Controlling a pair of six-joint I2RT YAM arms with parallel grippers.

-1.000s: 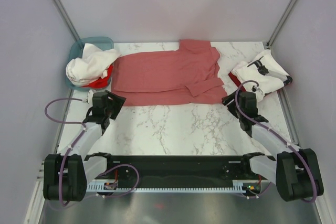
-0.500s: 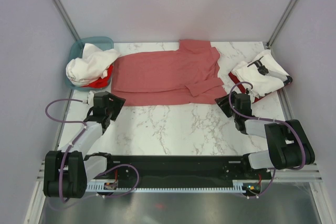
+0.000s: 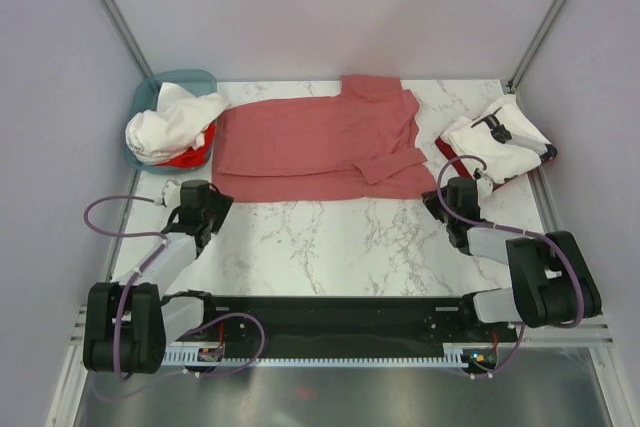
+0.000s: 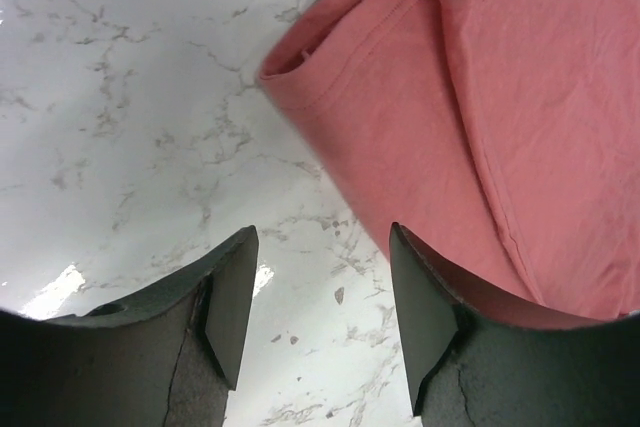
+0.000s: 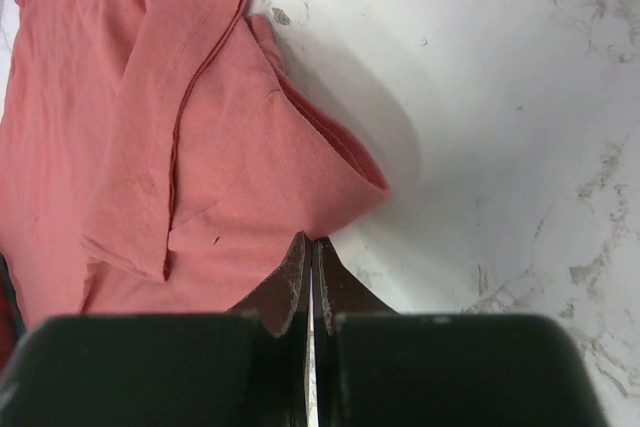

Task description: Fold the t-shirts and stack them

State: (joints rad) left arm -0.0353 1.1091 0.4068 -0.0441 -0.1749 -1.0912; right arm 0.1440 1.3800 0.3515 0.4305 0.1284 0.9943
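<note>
The plain dusty salmon-red cotton t-shirt (image 3: 320, 142) lies spread at twelve o'clock; right gripper (image 5: 311, 247) is shut at its five-o'clock shoulder corner, left gripper (image 4: 322, 247), jaws apart, hovers at seven o'clock, likely for a two-handed fold

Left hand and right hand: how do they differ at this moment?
The left hand is open; the right hand is shut. The left hand sits by the near left corner of the salmon t-shirt, the right hand at its near right corner, fingertips meeting the cloth; whether it pinches any is unclear. Both sit low over the marble table.
</note>
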